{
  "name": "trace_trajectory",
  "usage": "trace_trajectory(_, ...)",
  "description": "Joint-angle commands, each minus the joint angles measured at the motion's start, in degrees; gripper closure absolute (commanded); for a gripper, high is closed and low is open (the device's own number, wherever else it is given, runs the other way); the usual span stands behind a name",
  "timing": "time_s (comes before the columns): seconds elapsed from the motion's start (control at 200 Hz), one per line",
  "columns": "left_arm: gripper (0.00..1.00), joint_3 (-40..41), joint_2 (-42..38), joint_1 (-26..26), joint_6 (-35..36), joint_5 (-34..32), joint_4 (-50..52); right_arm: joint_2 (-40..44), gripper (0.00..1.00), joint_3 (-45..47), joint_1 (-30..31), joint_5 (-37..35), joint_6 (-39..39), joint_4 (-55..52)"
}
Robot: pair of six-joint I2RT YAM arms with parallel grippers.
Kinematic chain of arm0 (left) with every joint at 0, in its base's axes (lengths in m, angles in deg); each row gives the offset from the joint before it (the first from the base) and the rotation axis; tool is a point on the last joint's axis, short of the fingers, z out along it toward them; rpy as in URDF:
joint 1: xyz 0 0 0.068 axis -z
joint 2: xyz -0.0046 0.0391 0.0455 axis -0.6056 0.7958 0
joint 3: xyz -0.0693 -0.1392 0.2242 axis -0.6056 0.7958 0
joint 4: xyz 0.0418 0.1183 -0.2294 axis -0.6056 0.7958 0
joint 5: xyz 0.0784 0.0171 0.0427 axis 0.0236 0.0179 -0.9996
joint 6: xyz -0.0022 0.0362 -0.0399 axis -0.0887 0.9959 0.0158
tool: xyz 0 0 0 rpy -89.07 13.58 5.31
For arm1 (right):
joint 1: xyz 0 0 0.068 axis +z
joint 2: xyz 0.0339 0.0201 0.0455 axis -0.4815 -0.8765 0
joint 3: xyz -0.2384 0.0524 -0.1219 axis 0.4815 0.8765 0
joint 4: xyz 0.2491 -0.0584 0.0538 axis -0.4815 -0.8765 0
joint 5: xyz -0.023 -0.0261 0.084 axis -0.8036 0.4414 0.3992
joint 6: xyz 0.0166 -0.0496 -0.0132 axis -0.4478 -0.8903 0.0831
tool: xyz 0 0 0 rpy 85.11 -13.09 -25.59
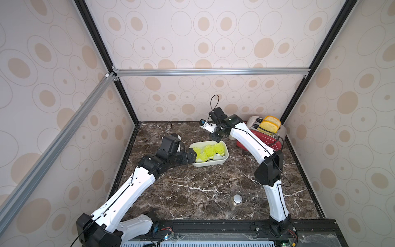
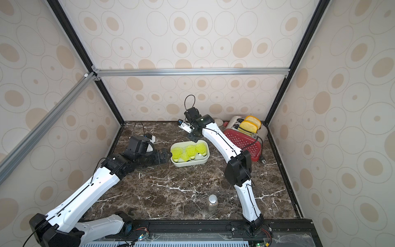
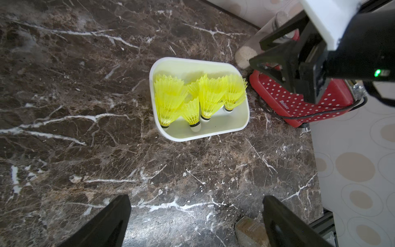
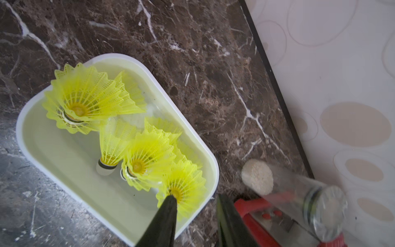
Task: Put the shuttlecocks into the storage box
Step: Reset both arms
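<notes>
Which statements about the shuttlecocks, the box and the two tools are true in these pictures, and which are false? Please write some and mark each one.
1. Every shuttlecock in view lies inside the storage box; the shuttlecocks are bunched together there. True.
2. The left tool holds a shuttlecock. False: its jaws stand wide open and empty, beside the box.
3. The toaster carries two bread slices. True.
4. The storage box stands on top of the toaster. False: it stands on the table, beside the toaster.
5. The right tool is shut on a shuttlecock. False: its jaws are parted with nothing between them, above the box's edge.
</notes>
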Motion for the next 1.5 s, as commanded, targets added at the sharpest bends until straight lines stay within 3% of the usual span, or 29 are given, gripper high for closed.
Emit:
trace_trajectory(0.0, 0.01, -4.4, 0.8, 0.4, 0.4, -2.3, 1.7, 12.0, 0.62, 9.9, -2.4, 2.1, 14.6, 6.5)
trace_trajectory(0.09, 0.01, -6.3, 1.5, 0.4, 0.1, -2.4, 2.4, 20.9, 0.59, 21.3, -5.3, 6.7, 23.0, 12.9)
trace_trajectory(0.205, 0.01, -8.2, 2.0, 0.4, -0.1, -2.0, 3.7, 29.6, 0.48, 31.4, -8.9, 10.9, 29.7, 15.2)
trace_trajectory(0.551, 0.01, -5.7, -3.2, 0.3, -2.2, -2.0, 6.7, 51.0, 0.34, 51.1, -13.0, 15.3, 31.9, 13.4)
trace_trajectory(0.631, 0.01, -4.7, -4.7, 0.3, -1.4, -2.5, 6.5, 54.5, 0.19, 53.7, -13.5, 16.3, 32.5, 12.7)
trace_trajectory(0.651, 0.01, -4.6, -5.0, 0.3, -1.1, -2.6, 6.5, 55.2, 0.04, 54.3, -13.6, 16.7, 32.6, 12.6)
trace_trajectory(0.666, 0.01, -4.5, -5.2, 0.3, -0.9, -2.7, 6.4, 55.6, 0.00, 54.6, -13.7, 16.8, 32.5, 12.4)
trace_trajectory(0.911, 0.01, -4.3, -7.4, 0.3, 1.4, -8.9, 7.3, 62.0, 0.00, 60.2, -13.8, 16.0, 35.4, 12.3)
trace_trajectory(1.032, 0.01, -5.1, -8.2, 0.3, 3.4, -16.4, 10.6, 66.3, 0.00, 62.7, -13.9, 11.5, 34.5, 12.3)
trace_trajectory(1.167, 0.01, -5.2, -8.5, 0.3, 3.2, -30.8, 15.7, 70.3, 0.00, 64.6, -13.9, -1.7, 35.1, 11.1)
trace_trajectory(1.257, 0.01, -2.7, -9.8, 0.3, 6.3, -37.2, 14.9, 73.4, 0.00, 67.4, -13.9, -8.1, 32.5, 12.1)
trace_trajectory(1.362, 0.01, 3.0, -12.0, -0.6, 13.0, -38.8, 9.4, 78.7, 0.00, 73.0, -13.9, -14.7, 29.0, 16.2)
trace_trajectory(1.492, 0.01, 10.6, -12.9, -5.7, 14.2, -38.1, 4.5, 82.8, 0.00, 78.7, -15.2, -19.4, 28.4, 18.8)
